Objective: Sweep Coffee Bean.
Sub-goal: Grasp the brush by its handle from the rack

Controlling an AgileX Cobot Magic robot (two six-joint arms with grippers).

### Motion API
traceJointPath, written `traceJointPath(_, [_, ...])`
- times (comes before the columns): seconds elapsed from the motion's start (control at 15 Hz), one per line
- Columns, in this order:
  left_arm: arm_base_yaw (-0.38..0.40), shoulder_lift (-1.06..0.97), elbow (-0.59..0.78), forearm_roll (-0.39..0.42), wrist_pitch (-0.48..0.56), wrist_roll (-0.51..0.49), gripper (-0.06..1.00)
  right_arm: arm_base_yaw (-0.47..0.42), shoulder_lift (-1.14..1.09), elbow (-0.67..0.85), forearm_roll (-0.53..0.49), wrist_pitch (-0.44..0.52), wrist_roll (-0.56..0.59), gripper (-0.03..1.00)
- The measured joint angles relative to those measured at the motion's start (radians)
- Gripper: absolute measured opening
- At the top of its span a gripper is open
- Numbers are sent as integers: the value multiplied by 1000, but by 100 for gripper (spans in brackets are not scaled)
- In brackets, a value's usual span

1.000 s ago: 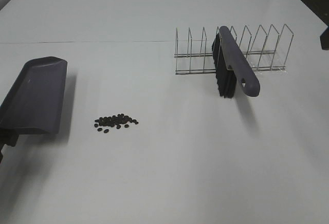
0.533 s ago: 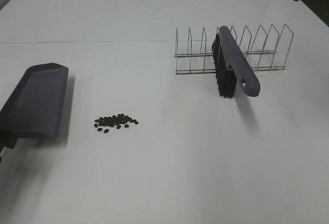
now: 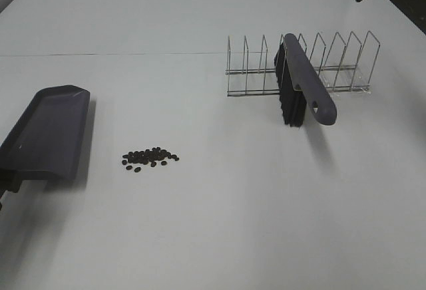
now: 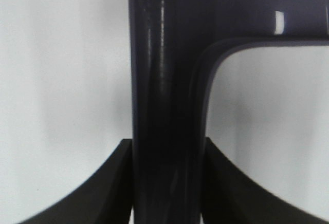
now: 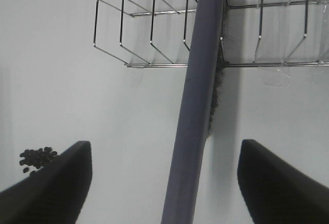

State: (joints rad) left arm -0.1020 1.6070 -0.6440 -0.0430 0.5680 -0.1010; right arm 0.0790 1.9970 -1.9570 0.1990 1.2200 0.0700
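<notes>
None of the sweeping is done yet: my left fingers (image 4: 110,193) clench the dustpan (image 3: 50,130) handle, and the coffee bean (image 3: 150,157) cluster lies on the worktop (image 3: 219,223) near the dustpan's right side, long axis running left-right. My right fingers (image 5: 51,188), spread wide, hover over the brush (image 3: 306,84) in the rack (image 3: 253,72).

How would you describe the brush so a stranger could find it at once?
On the white table, find the wire rack at the far right. The brush leans in one slot: the only dark thing there, its holed handle pointing forward.
</notes>
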Motion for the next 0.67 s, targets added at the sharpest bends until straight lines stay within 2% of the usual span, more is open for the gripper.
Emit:
traceJointPath(0.2, [0, 0, 0, 1, 0, 0, 33, 98, 93, -52, -157, -1, 3, 72])
traceJointPath(0.33, [0, 0, 0, 1, 0, 0, 33, 131, 146, -58, -231, -1, 3, 72])
traceJointPath(0.67, [0, 0, 0, 1, 0, 0, 33, 133, 272, -58, -234, -2, 3, 72])
